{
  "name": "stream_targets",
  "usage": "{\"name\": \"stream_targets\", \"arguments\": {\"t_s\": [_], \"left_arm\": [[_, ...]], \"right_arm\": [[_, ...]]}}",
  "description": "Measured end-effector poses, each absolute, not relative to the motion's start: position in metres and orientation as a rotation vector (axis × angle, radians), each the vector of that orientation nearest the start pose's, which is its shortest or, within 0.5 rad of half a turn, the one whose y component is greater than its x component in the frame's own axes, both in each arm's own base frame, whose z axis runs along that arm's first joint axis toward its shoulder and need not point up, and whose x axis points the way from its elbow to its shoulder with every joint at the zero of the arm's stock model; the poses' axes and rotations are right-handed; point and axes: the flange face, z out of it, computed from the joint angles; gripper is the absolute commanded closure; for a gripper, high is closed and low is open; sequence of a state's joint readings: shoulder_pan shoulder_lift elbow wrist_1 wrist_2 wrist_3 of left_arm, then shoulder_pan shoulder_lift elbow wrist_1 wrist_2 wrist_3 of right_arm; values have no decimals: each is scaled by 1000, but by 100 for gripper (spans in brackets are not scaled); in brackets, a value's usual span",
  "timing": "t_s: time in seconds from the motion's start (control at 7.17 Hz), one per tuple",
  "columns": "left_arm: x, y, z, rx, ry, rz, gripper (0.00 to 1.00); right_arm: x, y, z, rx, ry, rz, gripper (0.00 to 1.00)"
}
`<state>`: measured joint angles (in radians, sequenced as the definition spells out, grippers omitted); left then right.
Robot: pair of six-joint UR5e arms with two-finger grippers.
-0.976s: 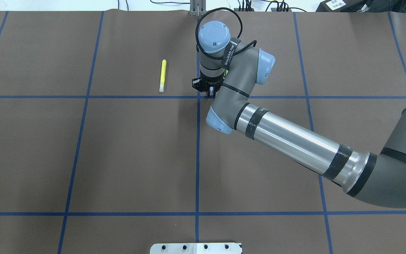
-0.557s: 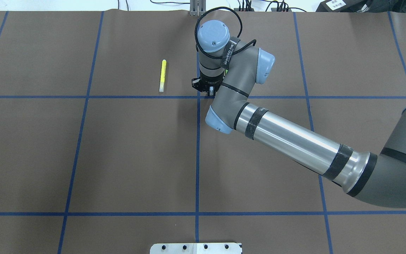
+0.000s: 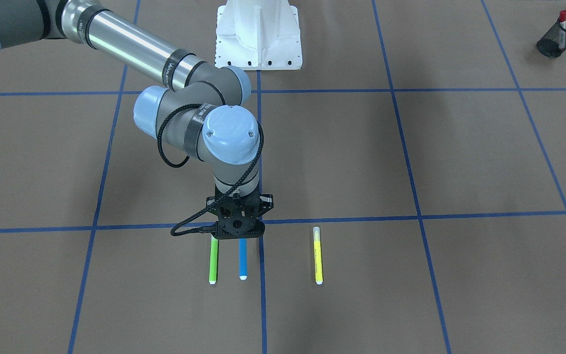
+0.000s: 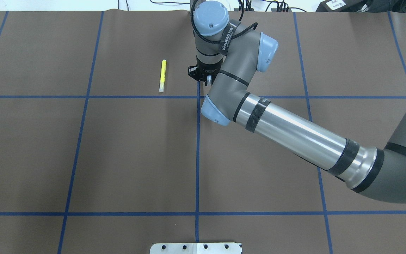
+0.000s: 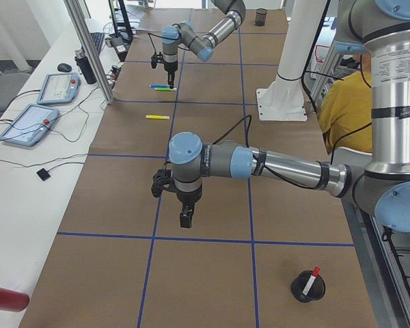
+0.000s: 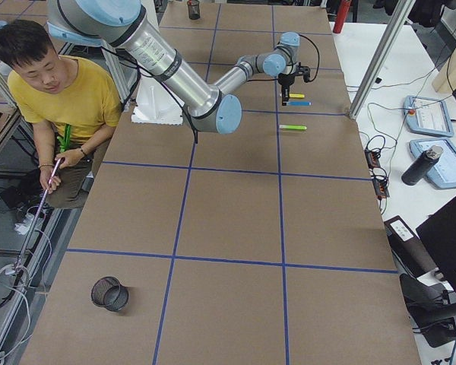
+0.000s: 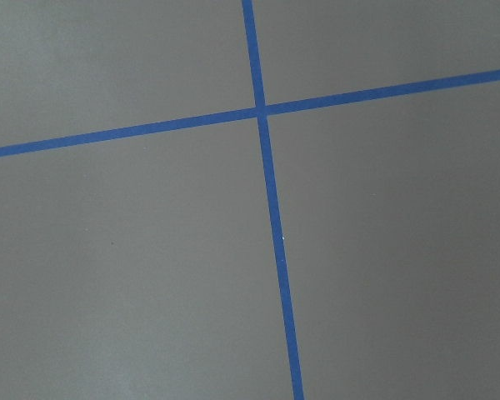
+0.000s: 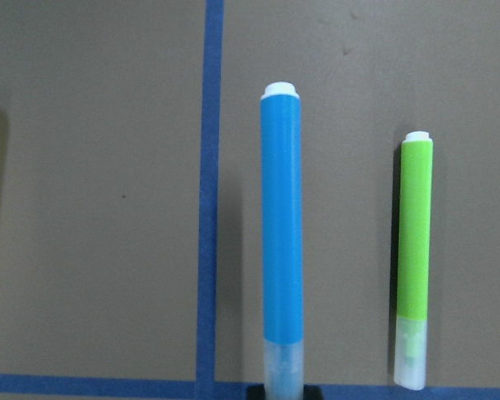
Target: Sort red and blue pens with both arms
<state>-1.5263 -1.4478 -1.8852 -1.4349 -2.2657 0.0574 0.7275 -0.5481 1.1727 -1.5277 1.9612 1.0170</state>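
Observation:
The blue pen (image 8: 282, 242) fills the middle of the right wrist view and looks larger than the green marker (image 8: 415, 250) beside it. Its translucent cap end runs between the fingers of my right gripper (image 3: 240, 236), which is shut on the blue pen (image 3: 242, 258) just above the table. The red pen (image 3: 562, 22) stands in a black mesh cup (image 3: 553, 42) at the table's corner on my left side. My left gripper (image 5: 184, 220) hangs over bare table, seen only in the exterior left view, so I cannot tell its state.
A green marker (image 3: 213, 260) lies close beside the blue pen and a yellow marker (image 3: 318, 255) further off. A second black mesh cup (image 6: 110, 293) stands on my right side. A person in a yellow shirt (image 6: 68, 99) sits by the robot base (image 3: 258, 34).
My right wrist has shifted toward the far edge of the table and looks larger in the overhead view, as if it has risen. The yellow marker has not moved.

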Motion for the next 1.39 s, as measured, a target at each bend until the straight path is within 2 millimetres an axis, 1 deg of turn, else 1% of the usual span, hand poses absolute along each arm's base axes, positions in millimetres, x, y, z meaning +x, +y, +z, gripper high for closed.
{"name": "stream_targets", "arguments": {"t_s": [0.14, 0.28, 0.42, 0.56, 0.7, 0.98, 1.11, 1.39], "left_arm": [[-50, -439, 587, 45, 696, 112, 0], [-49, -438, 596, 25, 713, 106, 0], [-46, -437, 602, 9, 762, 99, 0], [-42, -435, 603, 1, 812, 94, 0], [-41, -433, 603, -2, 842, 92, 0], [-40, -433, 602, -2, 858, 93, 0], [-40, -433, 602, -2, 860, 93, 0], [-40, -433, 601, 1, 861, 95, 0]], "right_arm": [[-517, -617, 159, 90, -768, 50, 100], [-485, -620, 161, 83, -796, 61, 100], [-453, -619, 171, 86, -823, 62, 100], [-424, -615, 185, 95, -840, 53, 100], [-392, -610, 203, 107, -856, 36, 100], [-313, -597, 245, 121, -891, 3, 100], [-275, -588, 266, 118, -904, 13, 100], [-206, -562, 315, 106, -908, 60, 100]]}}
